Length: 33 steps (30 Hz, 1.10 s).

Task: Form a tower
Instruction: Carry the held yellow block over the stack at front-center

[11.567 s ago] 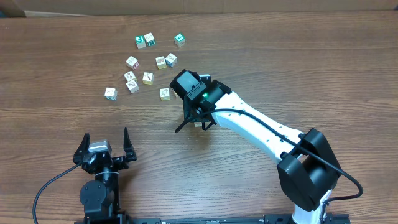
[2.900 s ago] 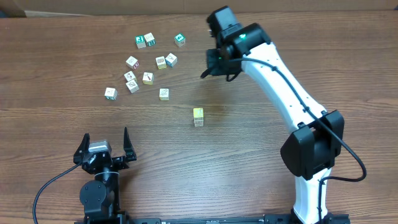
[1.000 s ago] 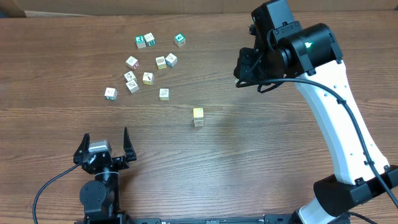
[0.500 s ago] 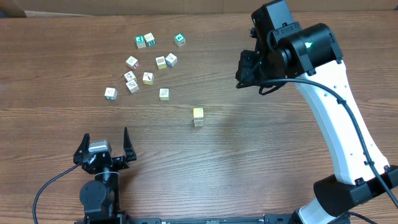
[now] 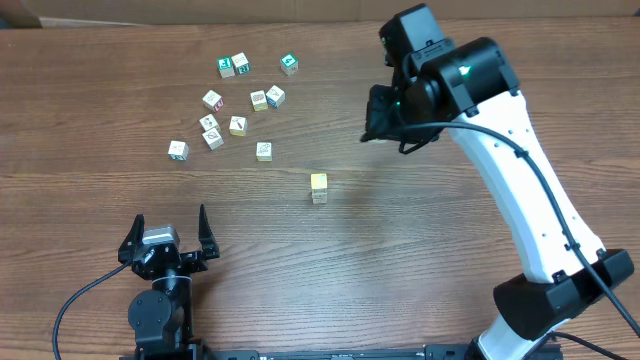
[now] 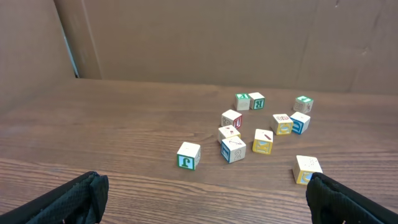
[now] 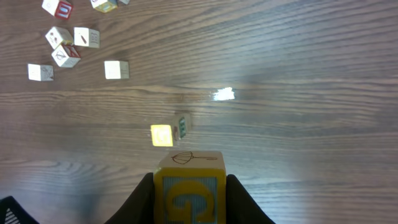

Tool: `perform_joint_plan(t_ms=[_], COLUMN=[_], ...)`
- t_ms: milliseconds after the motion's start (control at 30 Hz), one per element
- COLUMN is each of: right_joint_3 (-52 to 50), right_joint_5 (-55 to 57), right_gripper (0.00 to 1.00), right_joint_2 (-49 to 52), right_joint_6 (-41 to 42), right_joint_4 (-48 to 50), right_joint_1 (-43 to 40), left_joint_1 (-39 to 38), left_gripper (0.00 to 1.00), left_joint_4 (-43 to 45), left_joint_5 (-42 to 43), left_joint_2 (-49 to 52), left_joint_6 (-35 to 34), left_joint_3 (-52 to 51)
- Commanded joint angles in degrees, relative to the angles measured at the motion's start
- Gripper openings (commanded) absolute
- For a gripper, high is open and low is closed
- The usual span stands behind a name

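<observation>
Tower [image 5: 318,187] of small wooden cubes, yellow-topped over a paler cube, standing alone near the middle of the table [image 5: 120,80], nearer and to the right of the loose cubes [image 5: 238,125] scattered at far left. The right arm [image 5: 520,170] is raised to the right of and beyond the tower; its jaws are clenched on a yellow cube [image 7: 189,186], shown by the right wrist view to bear a yellow letter on one face and a line-drawn umbrella on another. The left arm [image 5: 160,300] rests at the near left edge with its jaws spread wide and empty. The cubes are sharp-edged, pale wood with printed faces in green, red, blue and yellow; the table is dark wood grain with a slight sheen, and a brown cardboard wall [image 6: 199,37] closes the far side. Likely hazards: the stack is narrow, so a cube lowered off-centre or rotated against the top face could overhang and tip on release. The black fingers [image 7: 142,198] flank the held cube closely, so a descent carried too low may brush the stack and push it over. Smooth wooden faces probably offer little resistance to sliding.
</observation>
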Motion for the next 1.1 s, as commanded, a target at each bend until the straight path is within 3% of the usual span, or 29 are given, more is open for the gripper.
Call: perform_joint_plan(t_ms=[0,500,767,1067], right_joint_3=[-3.19,-19.76,-19.91,-19.91], right_joint_5=[2.45,3.61,12.66,14.67], right_gripper=[0.04,0.04,0.04,0.04], right_joint_2=[0.13,0.24,0.39,2.19], right_joint_6=[2.93,6.19,11.72,11.85], right_joint_4=[1.95,20.57,21.16,21.27], right_joint_1=[2.23,10.95,15.74,17.09], left_joint_1=[-0.11,-0.11,-0.11,-0.11], left_gripper=[1.0,0.99,0.99,0.99], left_joint_4=[0.11,0.11,0.11,0.09], left_joint_5=[0.07,0.07,0.07,0.07], left_joint_2=[-0.59,-0.59,-0.59,-0.59], left_joint_6=[1.29,1.29,1.29,1.29], left_joint_3=[-0.2,-0.2,-0.2,-0.2])
